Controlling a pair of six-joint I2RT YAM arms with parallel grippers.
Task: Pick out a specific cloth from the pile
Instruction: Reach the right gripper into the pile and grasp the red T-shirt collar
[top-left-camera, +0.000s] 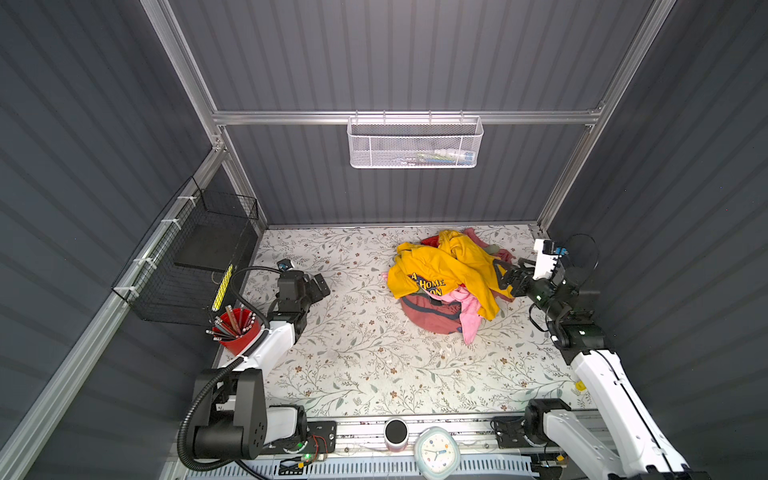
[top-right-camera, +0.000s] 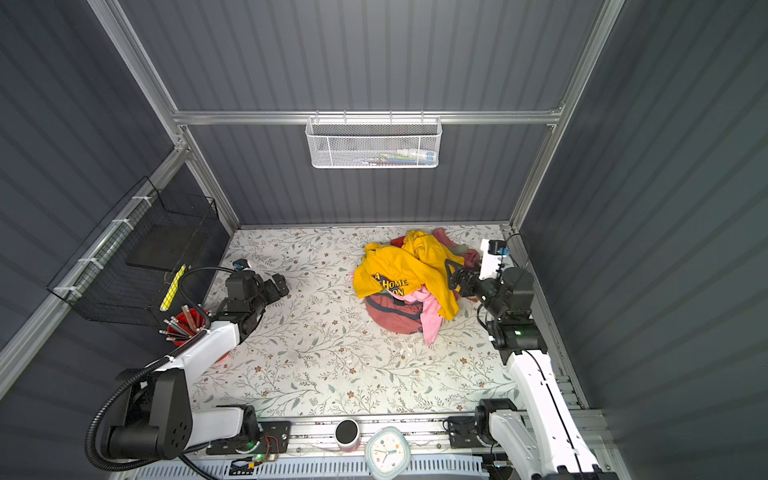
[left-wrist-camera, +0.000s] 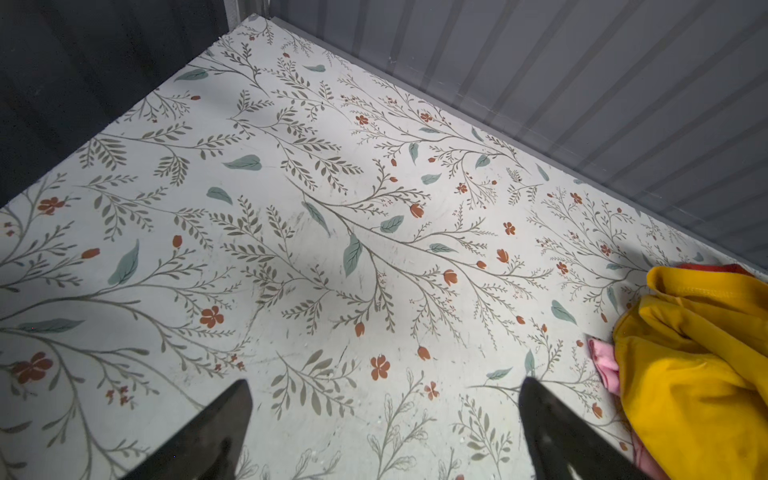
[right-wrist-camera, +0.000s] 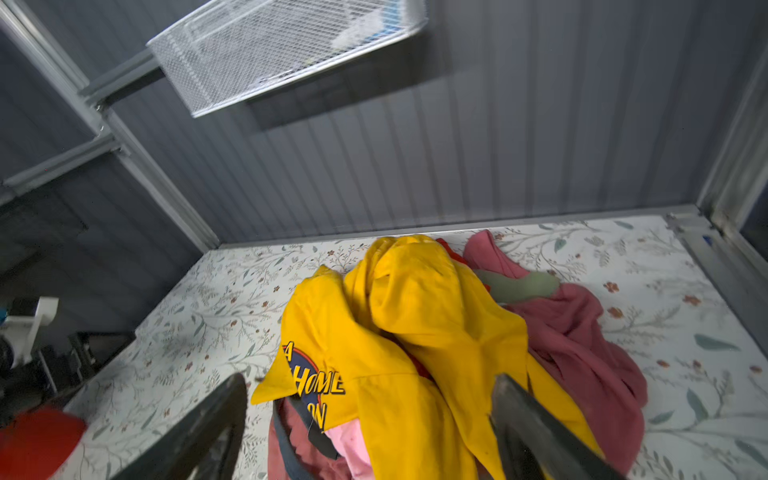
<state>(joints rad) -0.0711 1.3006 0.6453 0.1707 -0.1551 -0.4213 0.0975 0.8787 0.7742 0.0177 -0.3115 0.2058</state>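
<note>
Salmon-red fabric marks the cloth (top-left-camera: 432, 322), which you find at the near edge of the pile (top-left-camera: 451, 272), towards the right rear of the floral table (top-left-camera: 353, 357). Its navy collar trim curves across the exposed part. Most of the garment lies under a yellow T-shirt (top-left-camera: 436, 264) with navy lettering, and a light pink garment (top-left-camera: 467, 318) drapes over its right side.

In the right wrist view you see more dusty red fabric (right-wrist-camera: 582, 345) on the far side of the yellow shirt, with an olive-green piece (right-wrist-camera: 521, 284) resting on it. You cannot tell whether that fabric belongs to the same cloth.

Your right gripper (top-left-camera: 503, 277) sits at the pile's right flank with its jaws spread wide. In its wrist view the two fingers (right-wrist-camera: 536, 428) straddle the yellow folds without pinching them.

Your left gripper (top-left-camera: 321, 286) hovers over the table well to the left of the pile, jaws fully apart. In its wrist view only the floral surface shows between its fingers (left-wrist-camera: 208, 436). A red cup of pencils (top-left-camera: 235, 332) stands beside the left arm.
</note>
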